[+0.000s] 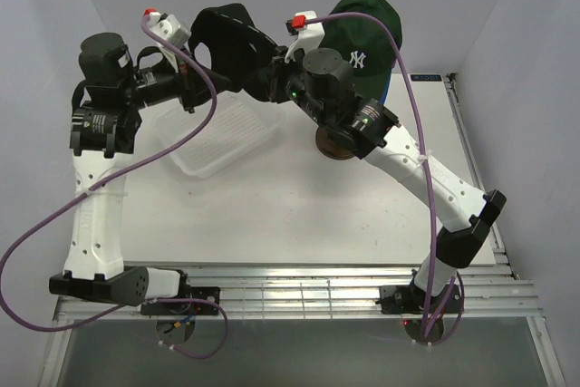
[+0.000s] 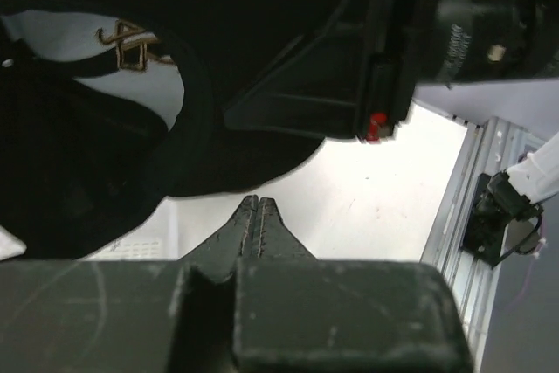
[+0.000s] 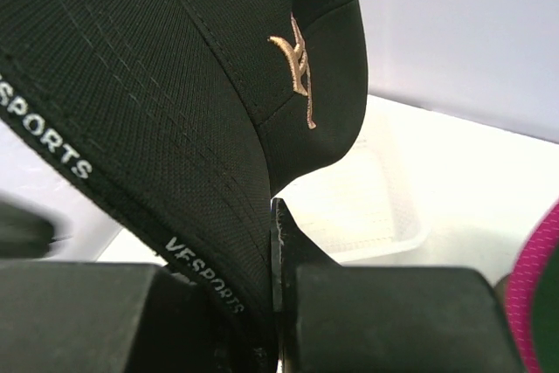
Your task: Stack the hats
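Twin arms at slatted metal rail (image 1: 299, 292). Left arm (image 1: 95, 215) and right arm (image 1: 435, 178): white perforated link shells, black joint housings, black bases bolted on rail. Purple cable (image 1: 214, 88) runs from each base, above rail, to white wrist camera (image 1: 310, 38) with red tab (image 1: 296, 22). Green light (image 1: 294, 94) glows on right arm. Left gripper (image 2: 255, 203): matte black tapered fingers (image 2: 239, 235), scuffed mount.

Open near surface (image 1: 299, 215) between arms; blocked farther back by basket (image 1: 213, 147), black cap (image 1: 227, 38) aloft, green cap (image 1: 367, 32).
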`<action>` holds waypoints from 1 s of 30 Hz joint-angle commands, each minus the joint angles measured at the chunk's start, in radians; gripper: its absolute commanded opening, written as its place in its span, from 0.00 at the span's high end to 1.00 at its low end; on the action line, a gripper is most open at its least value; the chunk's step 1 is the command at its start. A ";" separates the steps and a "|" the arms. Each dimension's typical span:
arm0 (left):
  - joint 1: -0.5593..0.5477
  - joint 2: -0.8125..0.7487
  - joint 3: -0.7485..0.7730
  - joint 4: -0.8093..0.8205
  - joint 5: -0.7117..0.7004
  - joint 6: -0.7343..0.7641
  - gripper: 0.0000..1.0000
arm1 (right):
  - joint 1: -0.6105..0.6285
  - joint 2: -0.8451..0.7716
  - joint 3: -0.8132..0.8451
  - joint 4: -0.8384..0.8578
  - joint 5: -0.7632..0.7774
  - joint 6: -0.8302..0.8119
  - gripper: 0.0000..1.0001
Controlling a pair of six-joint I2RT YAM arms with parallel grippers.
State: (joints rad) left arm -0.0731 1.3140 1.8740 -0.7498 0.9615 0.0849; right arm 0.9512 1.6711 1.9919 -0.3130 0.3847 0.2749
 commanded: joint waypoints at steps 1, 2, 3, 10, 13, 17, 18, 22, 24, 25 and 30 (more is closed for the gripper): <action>-0.075 0.074 -0.067 0.148 -0.102 -0.115 1.00 | 0.009 -0.037 0.021 0.097 -0.088 0.058 0.92; -0.086 0.083 -0.073 0.177 -0.131 -0.134 1.00 | 0.011 -0.046 0.007 0.104 -0.102 0.088 0.92; -0.091 0.103 -0.076 0.206 -0.176 -0.176 0.99 | 0.011 -0.054 -0.005 0.120 -0.116 0.105 0.92; -0.096 0.186 -0.050 0.358 -0.398 -0.336 0.95 | 0.060 -0.114 -0.119 0.155 -0.216 0.221 0.92; -0.097 0.218 -0.029 0.400 -0.418 -0.448 0.92 | 0.084 -0.128 -0.182 0.149 -0.241 0.256 0.92; -0.096 0.249 -0.012 0.408 -0.481 -0.546 0.88 | 0.118 -0.154 -0.257 0.138 -0.222 0.276 0.92; -0.097 0.252 -0.027 0.408 -0.478 -0.559 0.87 | 0.127 -0.163 -0.281 0.140 -0.224 0.280 0.92; -0.100 0.235 -0.146 0.440 -0.376 -0.619 0.87 | 0.129 -0.169 -0.288 0.149 -0.193 0.276 0.92; -0.120 0.196 -0.191 0.445 -0.305 -0.631 0.87 | 0.127 -0.171 -0.277 0.158 -0.127 0.244 0.92; -0.129 0.179 -0.229 0.445 -0.293 -0.631 0.87 | 0.126 -0.174 -0.268 0.163 -0.094 0.233 0.92; -0.162 0.120 -0.245 0.422 -0.331 -0.605 0.81 | 0.118 -0.163 -0.248 0.210 -0.038 0.196 0.92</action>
State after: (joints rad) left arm -0.2092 1.5177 1.6161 -0.3401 0.6243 -0.5159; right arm 1.0588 1.5352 1.7039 -0.2329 0.3389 0.5026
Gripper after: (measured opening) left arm 0.177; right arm 0.133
